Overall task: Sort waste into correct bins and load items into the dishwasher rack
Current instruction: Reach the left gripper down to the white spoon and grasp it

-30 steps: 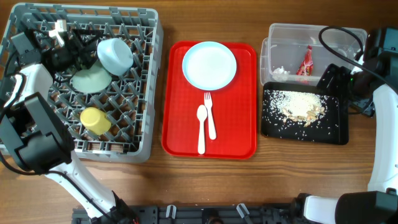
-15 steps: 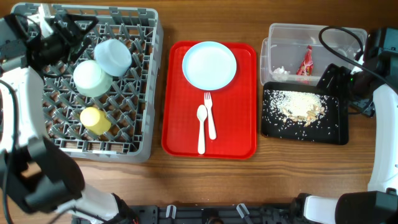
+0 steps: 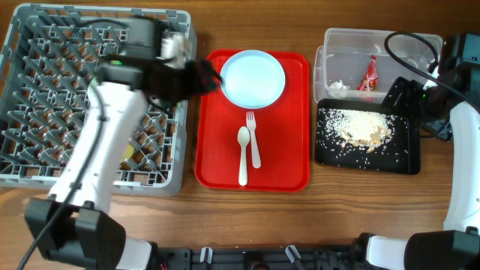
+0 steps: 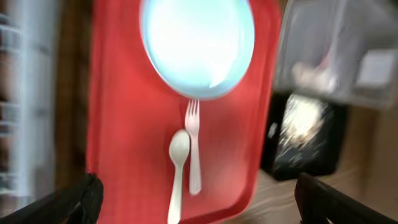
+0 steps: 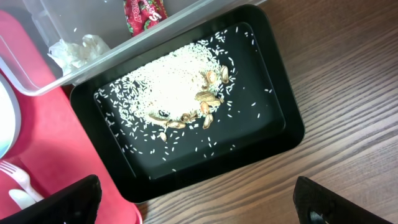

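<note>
Plate [image 3: 253,79]: flat on far end of red tray [image 3: 217,161], not yet in rack [image 3: 45,90]. Fork [image 3: 253,139] and spoon [image 3: 243,154] side by side just below it on same tray, fork tines meeting plate's near rim; touching or tucked under, cannot tell. Left gripper [image 3: 204,76] blurred, hanging over red tray's left edge just beside plate, jaws spread wide in wrist view, holding nothing. Right gripper [image 5: 196,205] likewise spread and empty, parked over black tray [image 3: 409,163], crumbs [image 3: 360,129] heaped inside. Wrapper [image 3: 369,73] and paper [image 3: 337,88] lying in tub [image 3: 352,41]. Sorting seemingly done; plate probably next to go.

Risks from here:
- Low rim flat on a slick surface, with little for a finger to get under. More likely to skid toward tub than lift.
- Closing too high: a pinch on nothing.
- Coming down too hard: red tray tipped or shoved against rack.
- Fork possibly dragged or flicked off on the lift, if caught under rim.
- One-sided grip on a wide disc: apt to swing and slip on the way over, or to strike pegs and jam instead of dropping between them.
- Much of rack hidden under left arm, so no judging free slots.
</note>
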Available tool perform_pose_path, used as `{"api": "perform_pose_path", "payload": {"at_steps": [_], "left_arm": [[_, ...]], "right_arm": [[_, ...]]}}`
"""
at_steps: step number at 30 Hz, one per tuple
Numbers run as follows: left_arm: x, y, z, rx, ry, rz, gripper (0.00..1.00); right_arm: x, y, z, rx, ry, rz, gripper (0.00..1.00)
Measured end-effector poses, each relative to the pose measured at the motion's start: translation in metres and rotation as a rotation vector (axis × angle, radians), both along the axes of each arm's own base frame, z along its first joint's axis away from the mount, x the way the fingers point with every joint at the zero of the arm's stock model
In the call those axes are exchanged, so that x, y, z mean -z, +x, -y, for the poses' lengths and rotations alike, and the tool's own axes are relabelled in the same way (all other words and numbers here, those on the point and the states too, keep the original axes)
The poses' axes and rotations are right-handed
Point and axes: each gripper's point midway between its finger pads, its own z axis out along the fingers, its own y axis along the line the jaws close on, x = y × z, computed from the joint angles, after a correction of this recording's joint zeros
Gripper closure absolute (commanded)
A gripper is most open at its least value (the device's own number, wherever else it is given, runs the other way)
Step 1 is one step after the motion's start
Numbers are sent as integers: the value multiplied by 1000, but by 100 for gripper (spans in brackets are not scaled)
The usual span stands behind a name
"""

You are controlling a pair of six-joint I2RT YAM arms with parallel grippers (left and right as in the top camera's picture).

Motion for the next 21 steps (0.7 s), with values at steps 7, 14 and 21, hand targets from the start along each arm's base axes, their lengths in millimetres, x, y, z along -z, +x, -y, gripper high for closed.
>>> {"api": "perform_pose_path", "payload": {"at_steps": [7,14,21], "left_arm": [[42,-39,58,80,185,-70,0],[111,-64,79,26,327,-214,0],[157,-74,88,9,408,-294,4]], "right_arm": [[0,0,0,0,0,0,0],[0,0,-1,-1,3,0,0],[0,0,-1,-1,4,1,0]]}}
